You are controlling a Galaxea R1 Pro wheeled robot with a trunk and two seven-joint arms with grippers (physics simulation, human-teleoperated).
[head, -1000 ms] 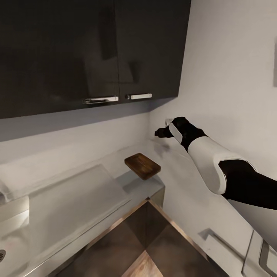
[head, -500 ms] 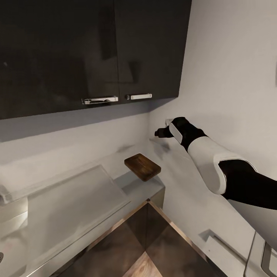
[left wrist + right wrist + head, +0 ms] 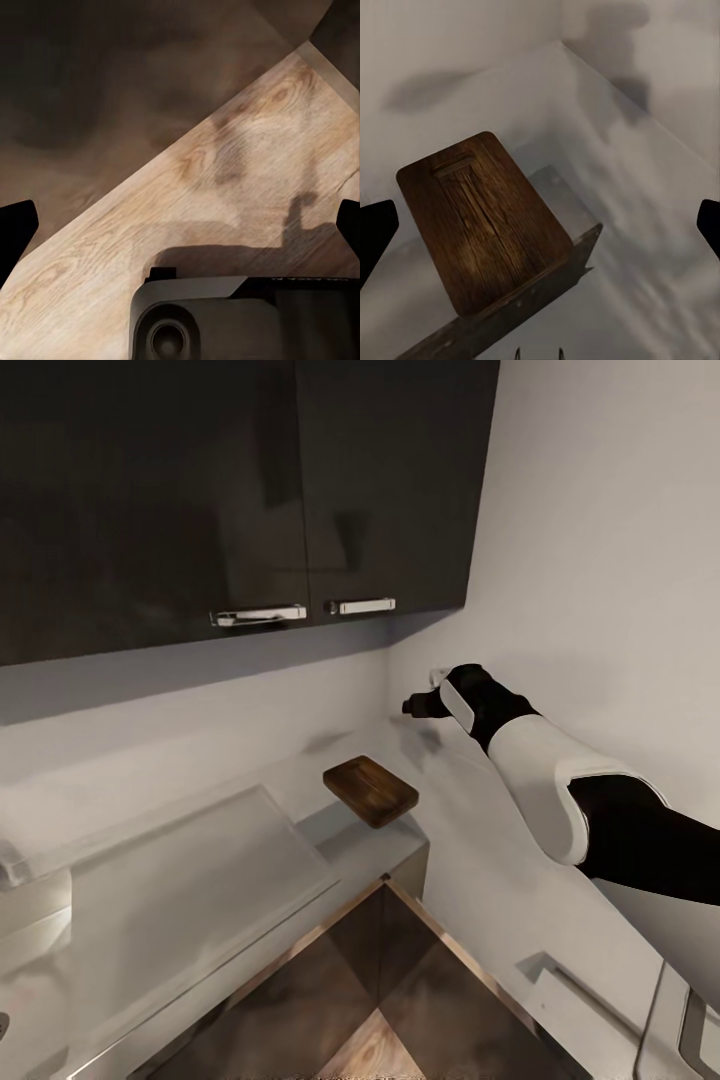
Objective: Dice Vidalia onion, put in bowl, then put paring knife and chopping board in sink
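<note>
The brown wooden chopping board (image 3: 370,791) lies flat near the end of the countertop (image 3: 352,842), by the corner wall. In the right wrist view the chopping board (image 3: 484,225) sits below my right gripper (image 3: 542,229), its slot handle at the far end. My right gripper (image 3: 417,705) hovers open above and beyond the board, close to the wall, holding nothing. My left gripper (image 3: 180,229) is open and empty over the pale wood floor (image 3: 225,172). The sink's steel drainboard (image 3: 190,870) stretches left of the board. The onion, paring knife and bowl are out of view.
Glossy black upper cabinets (image 3: 240,490) with chrome bar handles (image 3: 260,615) hang over the counter. A white wall (image 3: 600,560) closes off the right side. Dark lower cabinet fronts meet below the counter's inner corner, above pale floor.
The whole picture has drifted slightly, so the camera moved; the sink's drain at the left edge has slid almost out of frame. My right arm and the board kept their places.
</note>
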